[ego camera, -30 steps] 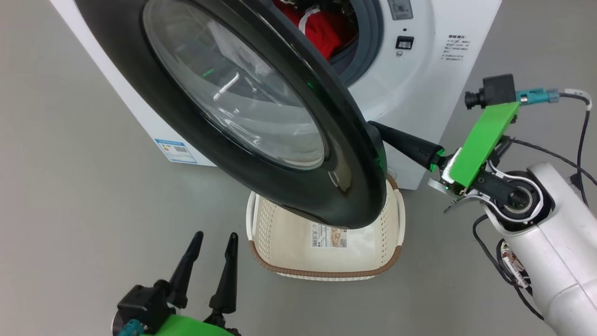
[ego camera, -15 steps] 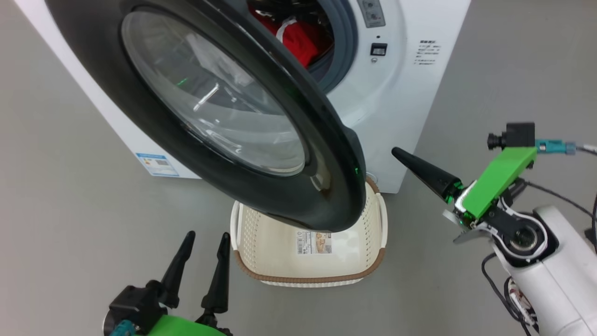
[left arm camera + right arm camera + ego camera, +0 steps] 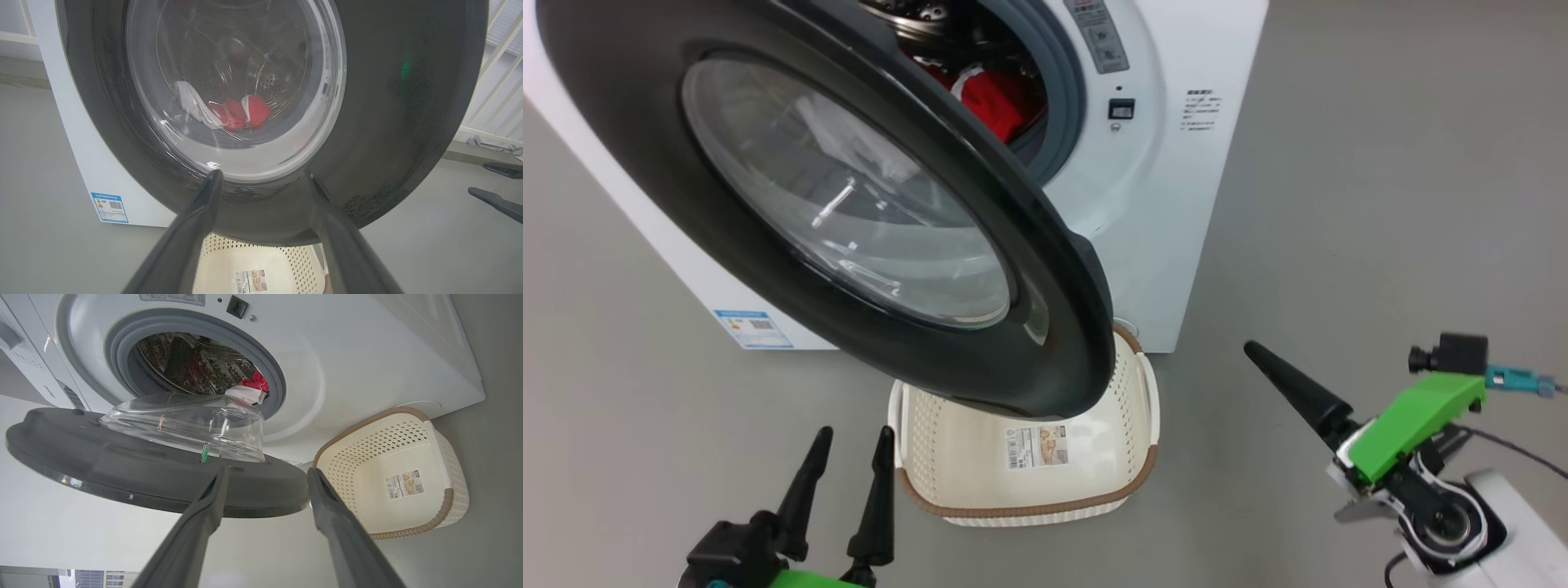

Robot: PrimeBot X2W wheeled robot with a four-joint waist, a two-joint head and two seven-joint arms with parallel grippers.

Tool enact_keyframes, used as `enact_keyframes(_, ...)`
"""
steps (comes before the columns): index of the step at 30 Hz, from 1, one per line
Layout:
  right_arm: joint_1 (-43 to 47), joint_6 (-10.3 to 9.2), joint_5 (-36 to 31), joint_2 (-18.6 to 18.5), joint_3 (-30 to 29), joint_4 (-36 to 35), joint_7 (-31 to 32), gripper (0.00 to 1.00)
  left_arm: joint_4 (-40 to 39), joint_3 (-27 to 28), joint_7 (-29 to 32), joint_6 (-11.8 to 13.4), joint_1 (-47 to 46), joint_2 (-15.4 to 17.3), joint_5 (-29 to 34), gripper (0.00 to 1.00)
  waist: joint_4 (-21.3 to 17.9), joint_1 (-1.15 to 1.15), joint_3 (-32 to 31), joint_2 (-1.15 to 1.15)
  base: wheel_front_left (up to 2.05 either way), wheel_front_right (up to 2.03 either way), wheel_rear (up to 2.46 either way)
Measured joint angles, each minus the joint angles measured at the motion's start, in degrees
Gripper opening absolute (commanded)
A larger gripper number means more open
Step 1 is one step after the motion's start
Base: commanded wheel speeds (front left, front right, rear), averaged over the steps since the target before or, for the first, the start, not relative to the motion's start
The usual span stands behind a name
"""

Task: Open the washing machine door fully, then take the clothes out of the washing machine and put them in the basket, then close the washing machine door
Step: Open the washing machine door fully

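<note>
The washing machine door [image 3: 866, 212] hangs half-open across the front of the washing machine [image 3: 1176, 204]. It blocks the drum mouth from 9 o'clock and overhangs the 12 o'clock end of the basket [image 3: 1021, 513]. At the door's 3 o'clock edge there is a gap, where the clothes [image 3: 992, 98] show. Bare floor [image 3: 1380, 204] lies free at 3 o'clock, between the door edge and the right end effector [image 3: 266, 471]. The basket's 6 o'clock half is uncovered.

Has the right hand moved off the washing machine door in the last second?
Yes. The right hand has backed rightward off the washing machine door, leaving a clear gap.
</note>
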Motion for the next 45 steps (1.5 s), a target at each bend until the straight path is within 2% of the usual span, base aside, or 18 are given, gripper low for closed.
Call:
enact_keyframes(8,4.38,0.00,-4.69,-2.35,2.56,1.09,-6.89,1.00,-0.05,2.09,0.00,-0.49,1.27,0.00,0.41,1.00,-2.12,0.00,-0.48,0.00,0.00,0.00,0.00)
enact_keyframes(15,4.72,0.00,-9.10,-5.27,6.58,2.99,-14.18,1.00,-0.04,3.54,0.00,-0.54,1.27,0.01,0.42,1.00,-3.47,0.00,-0.35,0.00,0.00,0.00,0.00)
enact_keyframes(23,4.72,0.00,-16.59,-8.39,13.43,5.54,-26.62,1.00,0.18,3.96,0.00,-0.55,1.28,0.00,0.42,1.00,-4.13,0.00,-0.41,0.00,0.00,0.00,0.00)
enact_keyframes(28,4.71,0.00,-20.38,-9.24,14.75,6.23,-29.13,1.00,0.35,4.32,0.00,-0.55,1.31,0.00,0.42,1.00,-4.47,0.00,-0.43,0.00,0.00,0.00,0.00)
enact_keyframes(33,4.92,0.01,-30.43,-8.13,6.11,4.19,-29.17,1.00,0.40,4.61,0.00,-0.55,1.88,0.00,0.42,1.00,-4.77,0.00,-0.22,0.00,0.00,0.00,0.00)
enact_keyframes(34,6.45,0.01,-35.19,-6.73,2.70,2.82,-29.27,1.00,0.46,4.70,0.00,-0.55,1.93,0.00,0.42,1.00,-4.81,0.00,-0.11,0.00,0.00,0.00,0.00)
enact_keyframes(35,6.45,0.01,-35.19,-6.73,2.70,2.82,-29.27,1.00,0.46,4.70,0.00,-0.55,1.93,0.00,0.42,1.00,-4.81,0.00,-0.11,0.00,0.00,0.00,0.00)
enact_keyframes(40,10.98,0.01,-45.79,-3.20,-4.33,0.65,-29.31,1.00,0.49,4.76,0.00,-0.55,1.93,0.00,0.42,1.00,-4.75,0.00,0.02,0.00,0.00,0.00,0.00)
enact_keyframes(45,13.35,0.01,-53.56,-0.16,-10.25,-1.56,-29.32,1.00,0.49,4.75,0.00,-0.55,1.93,-0.01,0.41,1.00,-4.51,0.00,0.03,0.00,0.00,0.00,0.00)
